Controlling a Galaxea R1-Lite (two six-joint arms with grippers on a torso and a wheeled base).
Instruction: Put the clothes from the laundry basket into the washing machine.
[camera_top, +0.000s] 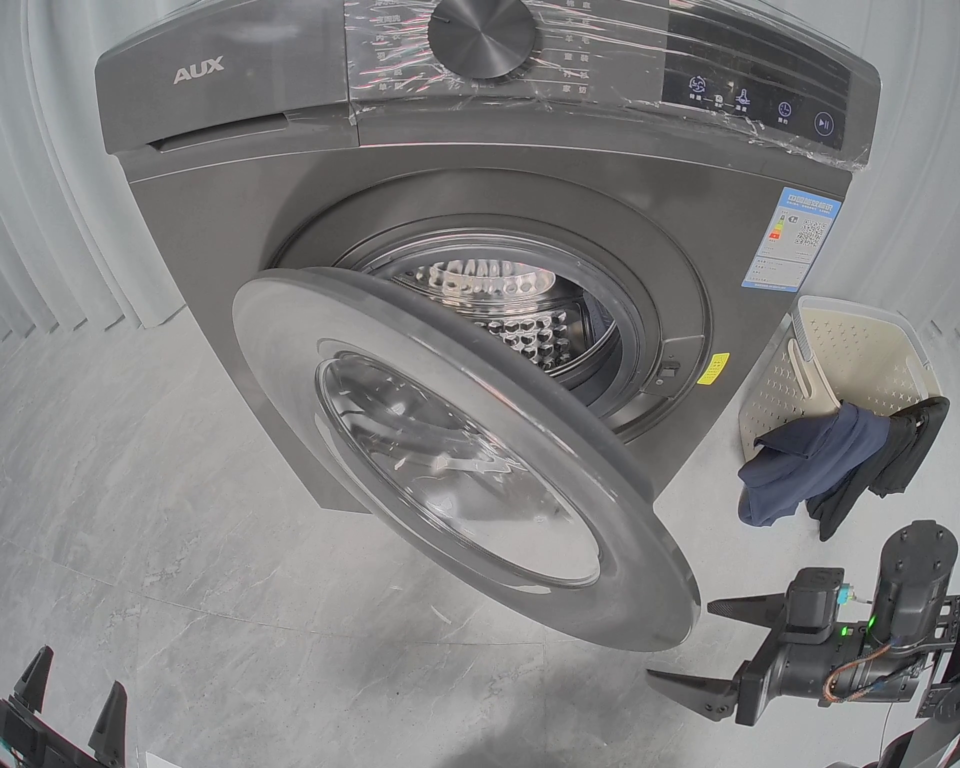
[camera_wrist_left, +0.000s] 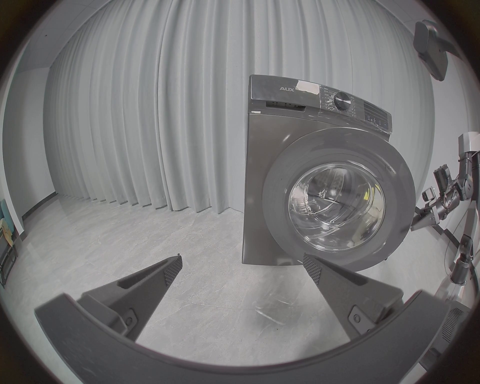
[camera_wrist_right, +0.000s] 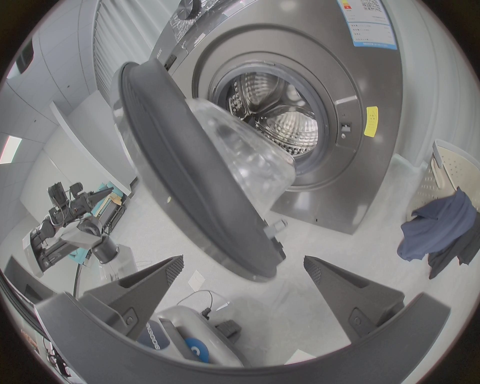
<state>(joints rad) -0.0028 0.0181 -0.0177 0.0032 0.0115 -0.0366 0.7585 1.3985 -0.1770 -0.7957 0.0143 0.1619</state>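
**Two garments on the basket rim, both claws released**

Two pieces, a blue garment (camera_top: 810, 465) and a black garment (camera_top: 900, 445), hang over the near rim of the laundry basket (camera_top: 870, 350). It stands on the floor just beside the washing machine (camera_top: 230, 220), on its right. The door (camera_top: 460, 460) is swung wide and the drum (camera_top: 510, 310) looks empty.

The likely risks:
- The garments overlap, so a pinch on one may drag the other off onto the floor.
- The light basket could tip under the pull.
- A carried garment could snag on the door's edge.

The right claw (camera_top: 680, 641) hangs spread and holds nothing. It is nearer the robot than the clothes, close to the door's lower rim. The left claw (camera_top: 78, 680), also spread, sits well apart on the far side.
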